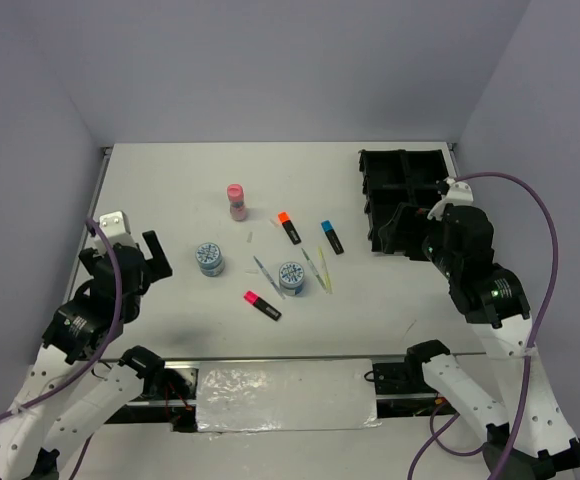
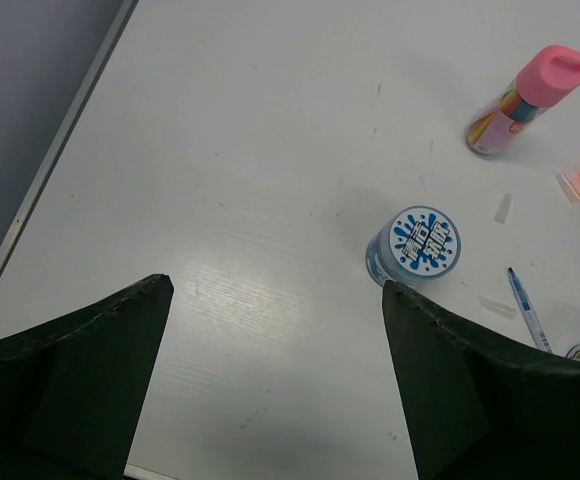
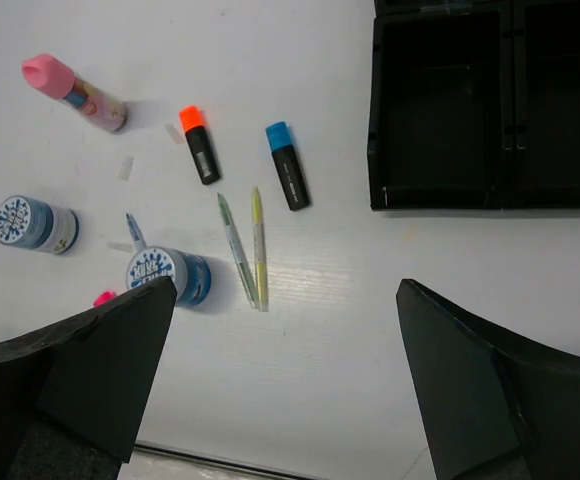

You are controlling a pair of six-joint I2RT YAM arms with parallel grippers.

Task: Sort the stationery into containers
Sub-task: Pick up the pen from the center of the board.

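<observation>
The stationery lies mid-table: a pink bottle (image 1: 235, 200), orange-capped (image 1: 288, 226), blue-capped (image 1: 331, 236) and pink-capped (image 1: 262, 304) highlighters, two blue-white tubs (image 1: 209, 258) (image 1: 291, 277) and thin pale pens (image 3: 249, 249). The black organiser tray (image 1: 382, 196) stands at the far right, and the compartments I can see hold nothing. My left gripper (image 2: 275, 285) hangs open over bare table, left of the nearer tub (image 2: 417, 245). My right gripper (image 3: 286, 287) is open above the table, beside the tray's near-left corner (image 3: 374, 200) and right of the pens.
A raised rail (image 1: 98, 200) runs along the table's left edge, with purple-grey walls around the table. Small clear scraps (image 2: 503, 208) lie near the pink bottle (image 2: 525, 100). A foil-covered strip (image 1: 285, 395) sits between the arm bases.
</observation>
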